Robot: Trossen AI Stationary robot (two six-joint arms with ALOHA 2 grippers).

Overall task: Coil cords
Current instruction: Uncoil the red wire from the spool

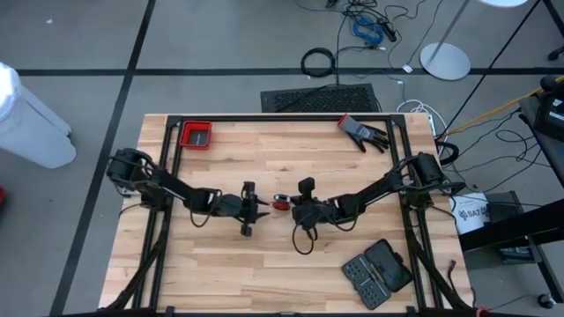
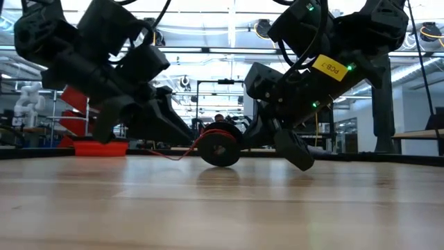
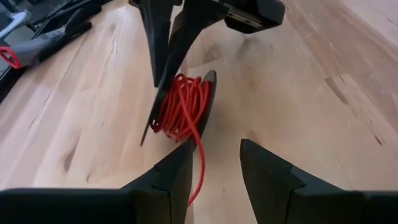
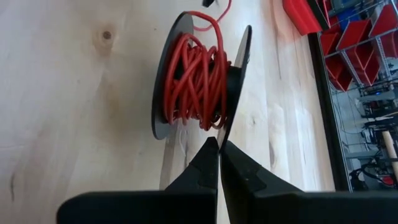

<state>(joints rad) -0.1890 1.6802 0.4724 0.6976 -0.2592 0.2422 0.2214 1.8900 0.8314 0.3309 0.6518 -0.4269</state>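
Observation:
A small black spool, two thin discs with the thin red cord wound between them, stands on its rims on the wooden table's middle. My right gripper is to the spool's right and is shut on one disc. My left gripper is open, just to the spool's left. A loose length of red cord runs from the spool between the left fingers, close along one finger's inner side. It sags slack toward the table. My right gripper pinches the rim of the spool's one disc between its two fingertips. The fingers come slanting down from the table's right side, edge-on to the disc. The spool stands upright with its rims on the table. Whether my left gripper touches the loose cord, I cannot tell.
A red bin sits at the far left. A black and red glove lies at the far right. A black tool case lies at the near right. Bare wood lies in front of the spool.

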